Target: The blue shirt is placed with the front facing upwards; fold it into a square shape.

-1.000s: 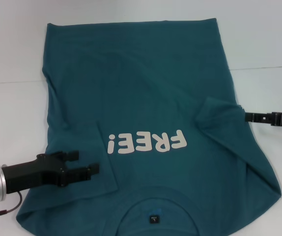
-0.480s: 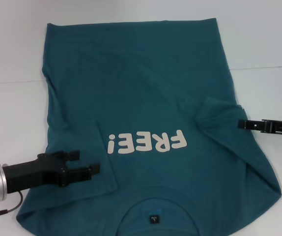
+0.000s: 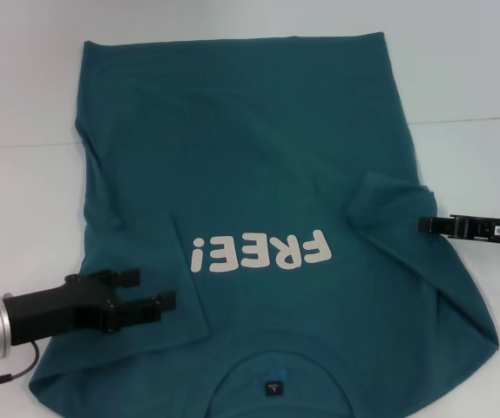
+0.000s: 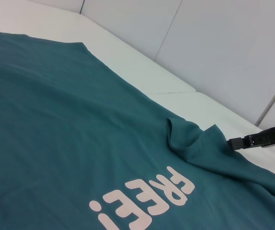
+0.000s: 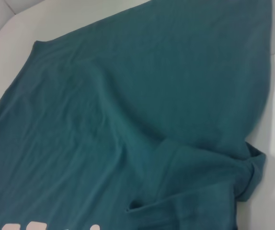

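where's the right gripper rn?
Head view: right gripper is at the blue shirt's right edge, beside the folded-in right sleeve, right of the FREE! lettering.

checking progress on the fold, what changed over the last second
The right hand moved in from the right edge to the folded-in right sleeve of the dark teal-blue cotton T-shirt; whether it grips the sleeve cannot be told. The left hand stayed over the left sleeve, and the shirt lay unchanged on the white table.
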Motion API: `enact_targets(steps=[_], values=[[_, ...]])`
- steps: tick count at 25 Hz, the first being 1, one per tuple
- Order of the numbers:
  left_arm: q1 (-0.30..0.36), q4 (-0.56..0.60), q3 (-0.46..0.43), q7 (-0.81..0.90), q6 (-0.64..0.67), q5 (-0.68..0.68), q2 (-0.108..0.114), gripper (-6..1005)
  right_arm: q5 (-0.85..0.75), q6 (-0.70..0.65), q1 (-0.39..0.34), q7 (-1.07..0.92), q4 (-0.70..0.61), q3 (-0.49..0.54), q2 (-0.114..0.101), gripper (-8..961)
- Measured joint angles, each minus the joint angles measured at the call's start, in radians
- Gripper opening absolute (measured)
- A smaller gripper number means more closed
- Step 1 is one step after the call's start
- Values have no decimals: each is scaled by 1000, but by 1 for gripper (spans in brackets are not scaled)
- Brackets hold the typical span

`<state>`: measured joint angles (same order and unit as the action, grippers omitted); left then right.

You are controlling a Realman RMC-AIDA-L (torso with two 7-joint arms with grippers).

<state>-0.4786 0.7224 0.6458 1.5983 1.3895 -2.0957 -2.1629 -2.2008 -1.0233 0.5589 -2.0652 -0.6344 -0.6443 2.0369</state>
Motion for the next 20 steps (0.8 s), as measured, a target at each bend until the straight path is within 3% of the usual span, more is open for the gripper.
enact_targets(steps=[11, 16, 20], values=[[0, 0, 0, 0, 0, -1, 0, 886, 2, -70, -9, 26, -14, 8, -3, 98], [0, 0, 0, 2, 6, -1, 0, 886, 17, -114, -11, 54, -20, 11, -5, -1], [-2, 0, 0, 4, 6, -1, 0, 886, 24, -103, -23, 56, -37, 21, -4, -2]])
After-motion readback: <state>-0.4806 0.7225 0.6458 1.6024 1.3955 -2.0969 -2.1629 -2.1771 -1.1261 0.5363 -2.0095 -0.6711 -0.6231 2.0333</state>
